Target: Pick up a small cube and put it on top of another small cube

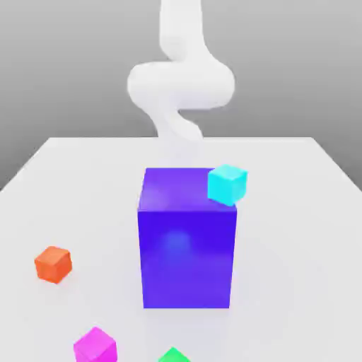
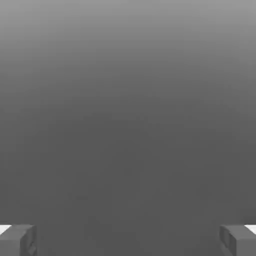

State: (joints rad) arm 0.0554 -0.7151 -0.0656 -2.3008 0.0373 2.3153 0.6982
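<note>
With pincer (image 2: 128,241) spread wide and holding nothing, best to centre above the magenta cube (image 1: 95,346), matching its angle, before lowering.

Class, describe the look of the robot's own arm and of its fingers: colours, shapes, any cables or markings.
The arm is smooth, glossy white, with rounded, curving segments; no cables or markings can be seen on it. The fingers look dark grey, blocky and straight-edged.
</note>
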